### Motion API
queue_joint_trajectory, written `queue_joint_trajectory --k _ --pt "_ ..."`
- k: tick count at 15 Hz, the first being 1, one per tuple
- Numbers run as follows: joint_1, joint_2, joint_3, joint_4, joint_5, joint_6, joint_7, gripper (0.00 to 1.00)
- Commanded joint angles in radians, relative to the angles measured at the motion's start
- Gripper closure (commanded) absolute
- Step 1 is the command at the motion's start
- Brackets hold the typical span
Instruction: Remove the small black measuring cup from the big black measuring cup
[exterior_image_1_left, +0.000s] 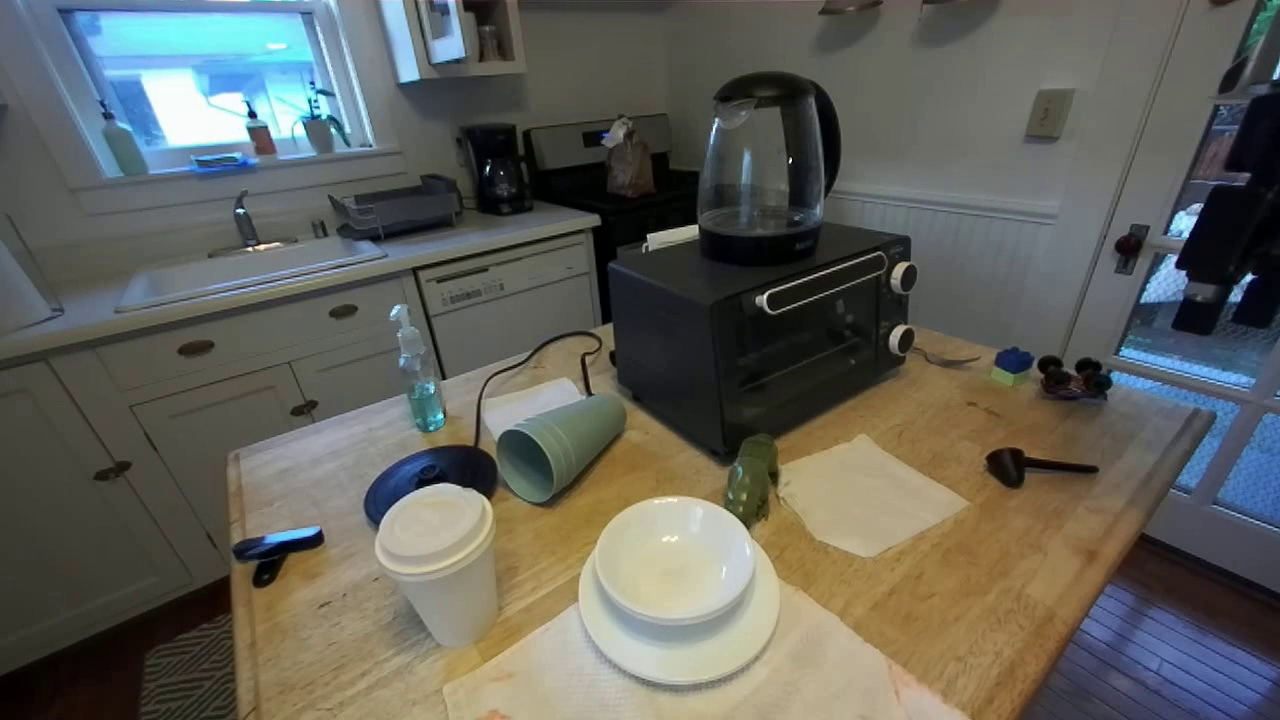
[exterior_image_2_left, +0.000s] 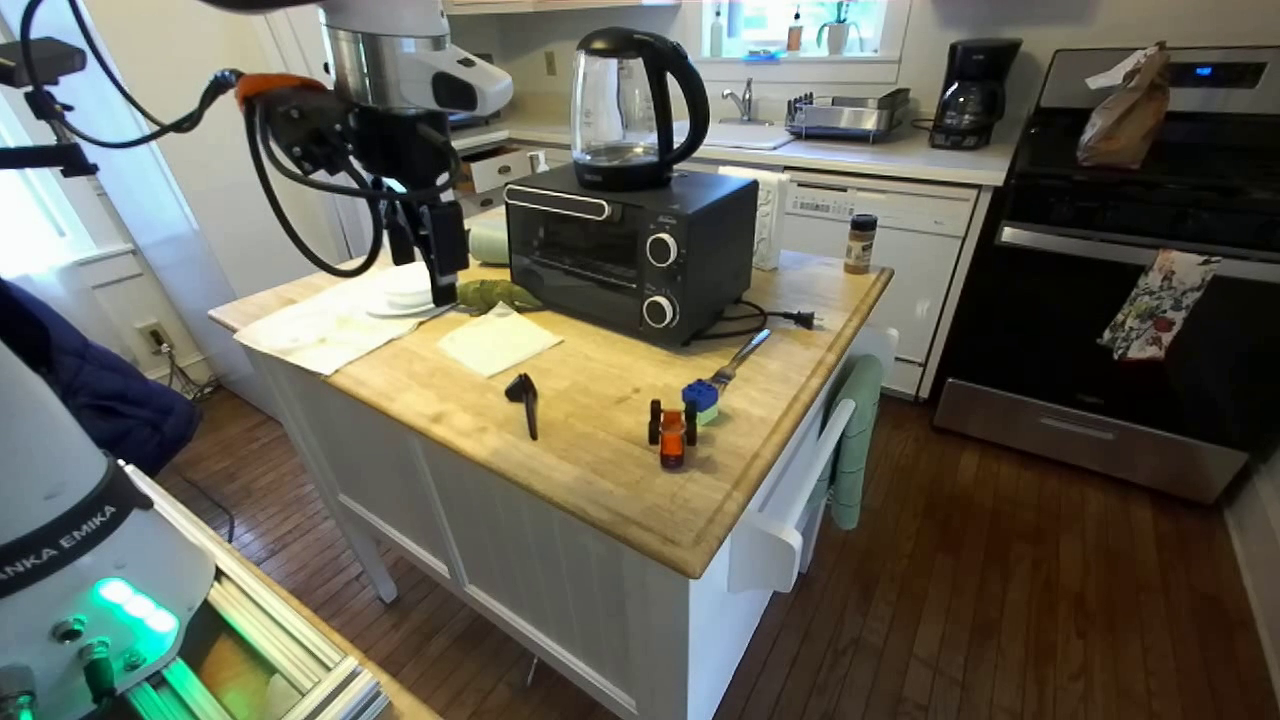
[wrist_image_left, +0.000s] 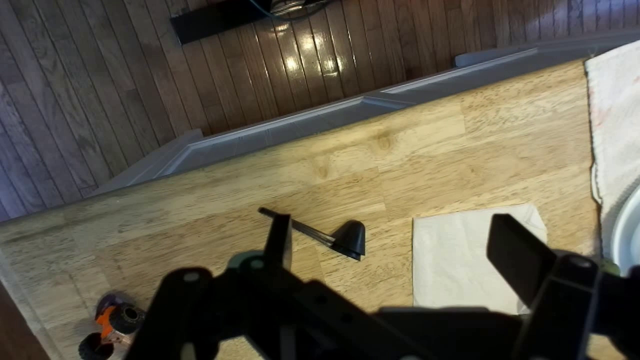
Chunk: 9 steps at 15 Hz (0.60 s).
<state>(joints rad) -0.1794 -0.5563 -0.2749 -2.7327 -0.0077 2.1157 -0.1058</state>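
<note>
The gripper (wrist_image_left: 392, 245) hangs spread wide over the desk (wrist_image_left: 480, 165). On it lies the big black measuring cup (wrist_image_left: 352, 237), bare wood separating it from edge (wrist_image_left: 300, 145) and napkin (wrist_image_left: 465, 255); the small cup can't be made out.

A: Can you tell the black measuring cups (wrist_image_left: 350, 237) apart?
B: Not cleanly, black on black; small and big blend.
A: Wrist view?
B: Gripper (wrist_image_left: 395, 245) is cut by bottom edge, hides part of the toy car (wrist_image_left: 107, 322). Right edge cuts the plate (wrist_image_left: 621, 234).

Free room around and above the black measuring cups (wrist_image_left: 349, 239), toaster oven (exterior_image_2_left: 625, 250) a tall obstacle.
</note>
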Motion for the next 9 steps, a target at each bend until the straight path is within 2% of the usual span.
queue_joint_trajectory --k 1,7,9 --pt "-0.017 0.002 0.017 0.001 0.011 -0.002 -0.009 0.0" --pt "-0.017 0.002 0.017 0.001 0.011 -0.002 -0.009 0.0" --pt "-0.035 0.058 0.014 0.017 0.0 0.055 0.021 0.0"
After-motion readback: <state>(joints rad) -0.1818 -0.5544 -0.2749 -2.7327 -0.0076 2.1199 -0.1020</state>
